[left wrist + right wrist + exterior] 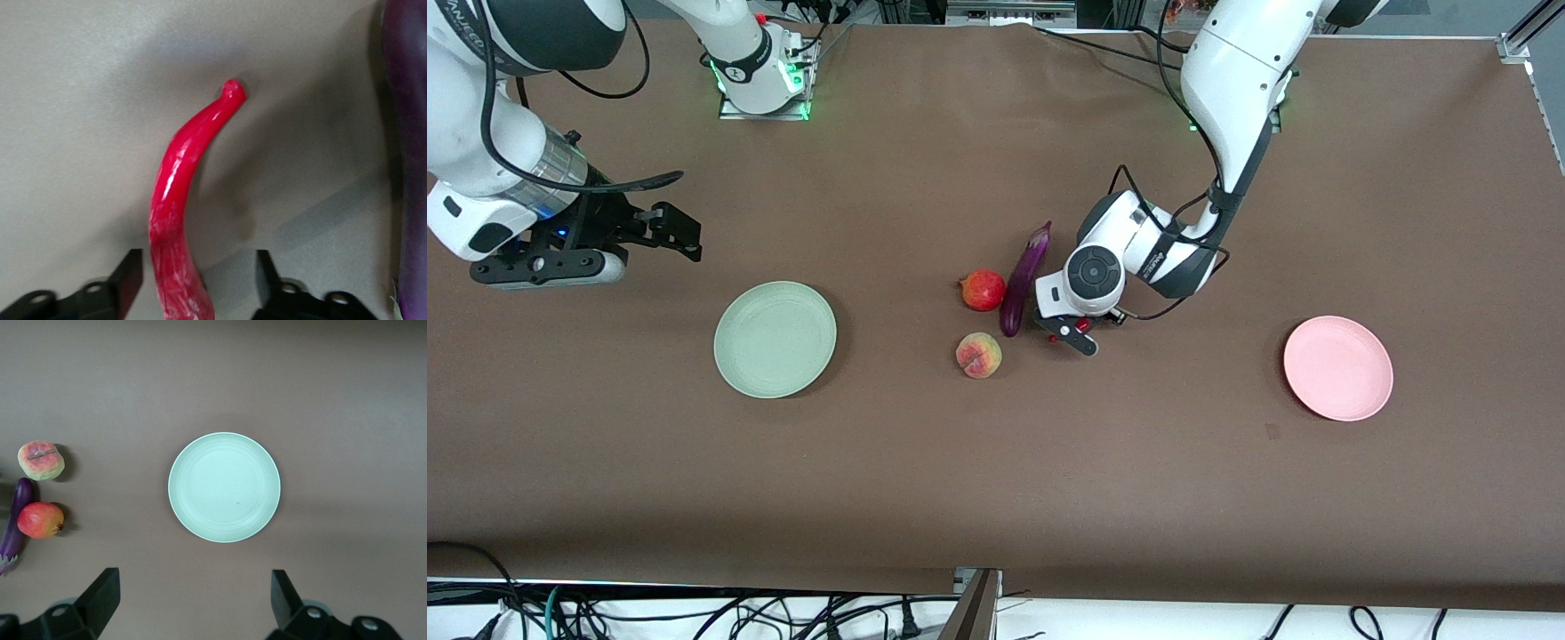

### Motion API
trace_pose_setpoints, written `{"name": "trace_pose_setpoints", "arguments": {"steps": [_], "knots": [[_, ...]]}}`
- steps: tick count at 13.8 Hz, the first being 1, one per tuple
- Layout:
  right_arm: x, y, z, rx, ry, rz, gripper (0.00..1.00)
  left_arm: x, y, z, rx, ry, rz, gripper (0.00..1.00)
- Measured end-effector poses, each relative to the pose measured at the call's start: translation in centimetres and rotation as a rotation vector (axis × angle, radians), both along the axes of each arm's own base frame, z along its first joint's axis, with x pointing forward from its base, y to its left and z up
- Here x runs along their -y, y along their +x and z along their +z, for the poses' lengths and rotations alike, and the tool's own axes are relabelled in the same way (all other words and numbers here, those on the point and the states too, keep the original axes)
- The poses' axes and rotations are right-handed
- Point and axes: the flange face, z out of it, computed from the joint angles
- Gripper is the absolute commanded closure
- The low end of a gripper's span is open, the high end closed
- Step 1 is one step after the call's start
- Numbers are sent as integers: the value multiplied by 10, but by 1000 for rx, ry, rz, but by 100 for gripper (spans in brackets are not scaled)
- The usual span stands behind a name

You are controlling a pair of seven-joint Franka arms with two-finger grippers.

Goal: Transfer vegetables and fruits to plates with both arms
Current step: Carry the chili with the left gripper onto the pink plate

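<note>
My left gripper (1072, 331) is down at the table beside the purple eggplant (1024, 280). Its fingers (130, 273) stand open on either side of the curved red chili pepper (180, 200), one close to it and the other with a clear gap. In the front view only a bit of the chili (1082, 326) shows. The red pomegranate (983, 290) and the peach (979, 356) lie next to the eggplant, on its side toward the right arm's end of the table. My right gripper (676, 233) hangs open and holds nothing, above the table by the pale green plate (775, 339).
The pink plate (1338, 367) lies toward the left arm's end of the table with nothing on it. The green plate (224, 487) also has nothing on it. Cables run along the table edge nearest the front camera (694, 613).
</note>
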Motion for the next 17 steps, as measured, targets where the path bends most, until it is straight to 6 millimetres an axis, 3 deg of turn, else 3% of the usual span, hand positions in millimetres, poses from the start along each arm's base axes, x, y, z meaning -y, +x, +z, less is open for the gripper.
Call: {"name": "trace_pose_setpoints", "arguments": {"steps": [1, 5, 7, 9, 12, 14, 17], "knots": [[-2, 0, 0, 0, 1, 3, 0, 0, 0, -2, -1, 1, 0, 94], [-9, -2, 0, 1, 2, 15, 0, -11, 10, 3, 12, 13, 9, 95], [-9, -2, 1, 2, 3, 15, 0, -26, 25, 25, 18, 21, 38, 95], [-9, -2, 1, 2, 3, 15, 0, -72, 56, 71, 26, 28, 118, 91], [-9, -1, 1, 5, 3, 15, 0, -169, 91, 134, 18, 42, 210, 91], [-9, -1, 2, 6, 4, 15, 0, -218, 103, 152, 41, 72, 194, 91], [-9, 0, 3, 21, 7, 15, 0, -284, 115, 154, 45, 124, 119, 91]]}}
